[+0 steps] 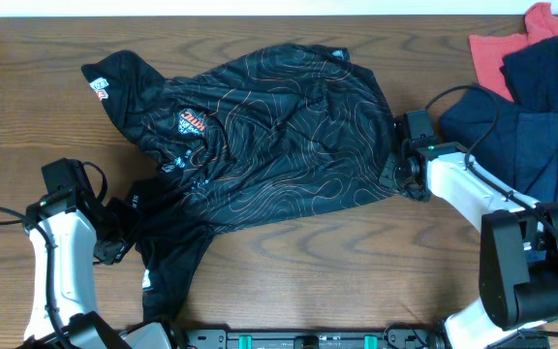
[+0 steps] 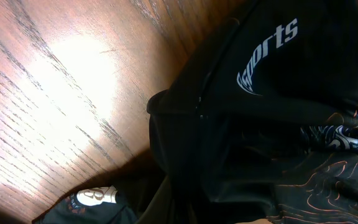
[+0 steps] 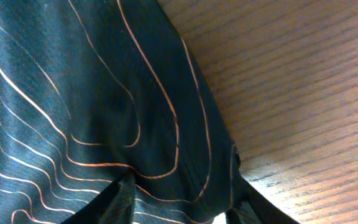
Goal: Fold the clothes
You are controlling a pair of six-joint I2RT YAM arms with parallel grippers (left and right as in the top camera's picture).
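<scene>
The black T-shirt (image 1: pixel 279 136) with thin orange contour lines lies crumpled across the middle of the wooden table, a chest logo (image 1: pixel 193 122) facing up. My left gripper (image 1: pixel 114 240) is at its lower left part. In the left wrist view, black cloth (image 2: pixel 260 124) with "sports" lettering covers the fingers and looks bunched in the jaws. My right gripper (image 1: pixel 400 167) is at the shirt's right edge. In the right wrist view its two fingers (image 3: pixel 182 208) are closing on the patterned cloth (image 3: pixel 104 93) but have not yet pinched it.
A pile of navy clothes (image 1: pixel 541 107) and a red garment (image 1: pixel 500 50) lie at the back right, close to the right arm. Bare wood table (image 1: pixel 27 107) lies left of the shirt and in front of it (image 1: pixel 356 271).
</scene>
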